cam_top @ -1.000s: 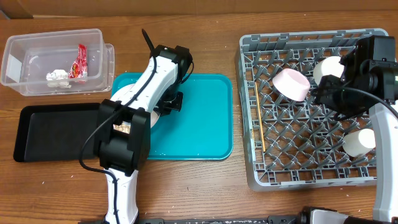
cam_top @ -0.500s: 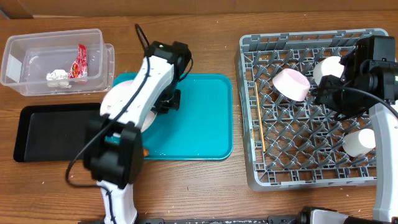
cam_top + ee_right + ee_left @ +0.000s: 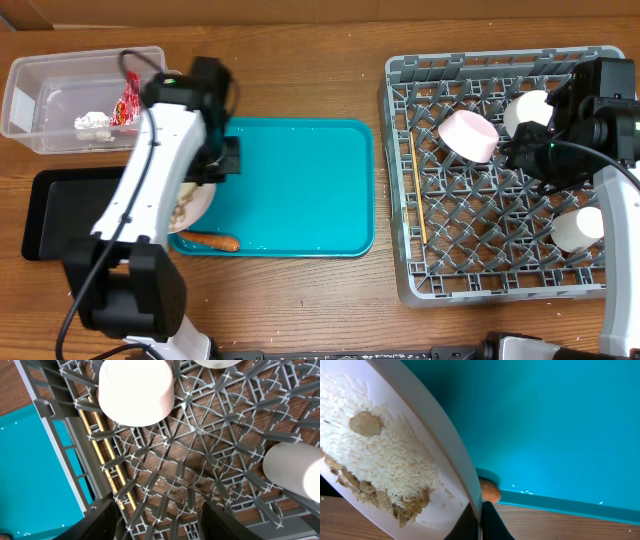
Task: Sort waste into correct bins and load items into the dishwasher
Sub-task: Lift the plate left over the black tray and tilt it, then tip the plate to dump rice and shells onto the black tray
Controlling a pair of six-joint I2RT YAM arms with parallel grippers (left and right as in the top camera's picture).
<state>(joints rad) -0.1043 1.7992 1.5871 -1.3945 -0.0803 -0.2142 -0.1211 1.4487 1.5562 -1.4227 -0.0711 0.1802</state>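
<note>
Pinching the rim of the round white plate (image 3: 415, 410), the left gripper (image 3: 481, 524) has its two dark fingers drawn narrow on the plate's edge. The overhead view shows the plate (image 3: 192, 208) over the left edge of the teal tray (image 3: 300, 185), half hidden under the left arm. White rice (image 3: 385, 460) covers much of the plate, with beige scraps (image 3: 366, 423) on it and more bunched along its lower side. A small orange carrot (image 3: 210, 241) lies on the teal tray's near left corner, and in the wrist view its end peeps out from behind the plate's rim. The shallow black tray (image 3: 75, 215) sits just left of the teal tray. The clear tub (image 3: 60, 75) stands beyond the tray's far left corner and holds a red-and-white wrapper (image 3: 128, 100) and a crumpled white tissue (image 3: 93, 123). The grey dish rack (image 3: 500, 270) lies just right of the teal tray. A pale-pink bowl (image 3: 470, 135) is tipped among its pegs, with a white bowl (image 3: 528, 110) farther right; a white cup (image 3: 578, 228) lies toward the rack's near right corner. Thin wooden chopsticks (image 3: 417, 190) rest along the side of the rack nearest the tray. The right gripper (image 3: 162, 520) hangs above the rack with its fingers about half open, holding nothing.
</note>
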